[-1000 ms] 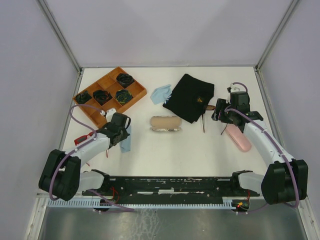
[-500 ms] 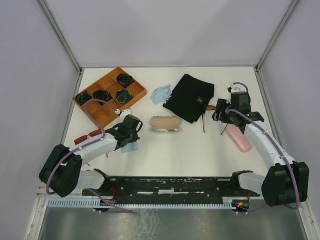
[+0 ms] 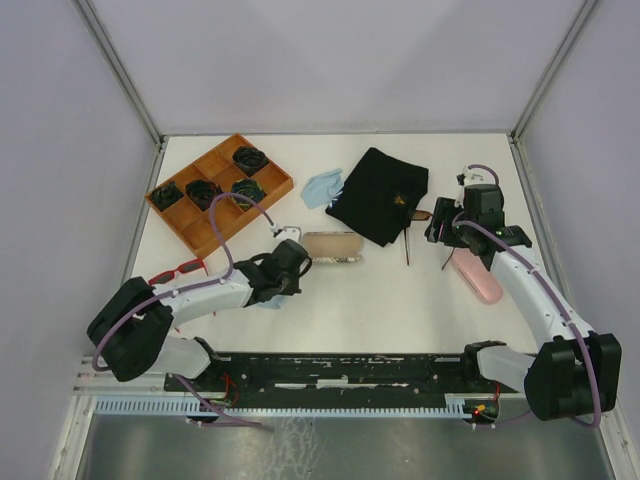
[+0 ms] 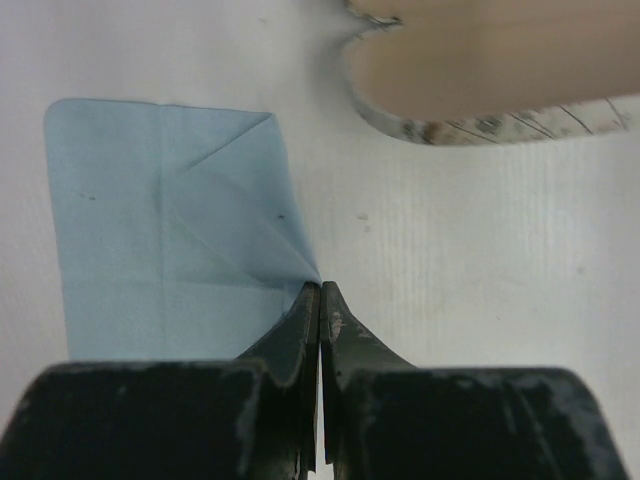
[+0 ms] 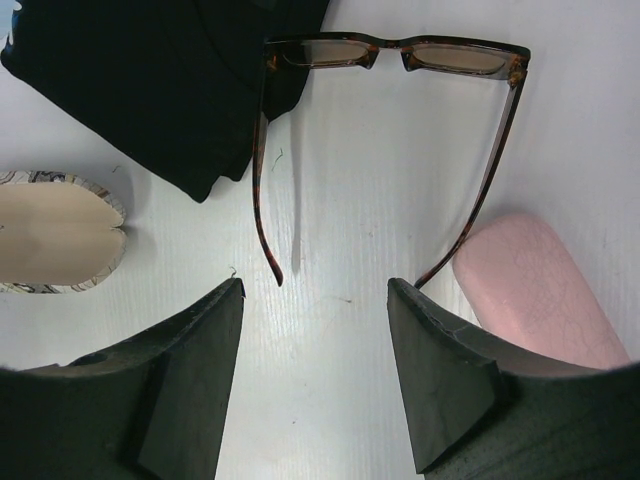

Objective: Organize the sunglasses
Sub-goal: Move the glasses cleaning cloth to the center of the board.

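Brown-tinted sunglasses (image 5: pixel 392 46): counter's right side, arms unfolded, tips toward right hand (image 5: pixel 315 290), front bar crosswise beyond | right hand open, nearer | left hand (image 4: pixel 320 300) closed, pinching blue cloth (image 4: pixel 160 230)

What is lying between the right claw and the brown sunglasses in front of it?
Nothing but bare white table. The right wrist view shows the open right claw facing the brown sunglasses, whose thin arms point back toward it.

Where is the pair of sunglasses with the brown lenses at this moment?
The brown-lens sunglasses lie unfolded on the right half of the table; in the right wrist view they sit between the black cloth and the pink case.
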### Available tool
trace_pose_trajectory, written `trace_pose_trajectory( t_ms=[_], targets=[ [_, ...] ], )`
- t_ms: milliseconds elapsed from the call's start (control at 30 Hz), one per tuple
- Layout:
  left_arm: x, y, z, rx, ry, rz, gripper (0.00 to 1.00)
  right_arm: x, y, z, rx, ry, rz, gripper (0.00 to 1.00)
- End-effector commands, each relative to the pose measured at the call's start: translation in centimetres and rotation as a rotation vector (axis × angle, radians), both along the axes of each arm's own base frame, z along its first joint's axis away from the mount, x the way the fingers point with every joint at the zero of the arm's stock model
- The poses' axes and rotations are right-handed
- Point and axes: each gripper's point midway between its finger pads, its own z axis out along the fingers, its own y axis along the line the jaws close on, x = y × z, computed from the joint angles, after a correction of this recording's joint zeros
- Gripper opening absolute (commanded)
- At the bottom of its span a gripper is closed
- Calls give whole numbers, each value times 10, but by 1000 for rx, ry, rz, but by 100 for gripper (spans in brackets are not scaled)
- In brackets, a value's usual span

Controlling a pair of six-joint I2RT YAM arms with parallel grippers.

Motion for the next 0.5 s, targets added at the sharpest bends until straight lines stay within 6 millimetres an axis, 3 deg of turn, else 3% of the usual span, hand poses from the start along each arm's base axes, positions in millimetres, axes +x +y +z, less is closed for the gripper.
trace_pose_trajectory(
  t_ms=[0,233,467],
  targets=[
    [-6,-34,13,14,-52,-144,3,2,2,16,-2,-56,22,68],
    [-42,-80,5,60,-51,-321,3,-3,2,18,4,-68,18,68],
    [-61,-126,9,12,-62,-413,3,-8,-1,21,0,-76,10,68]
  ],
)
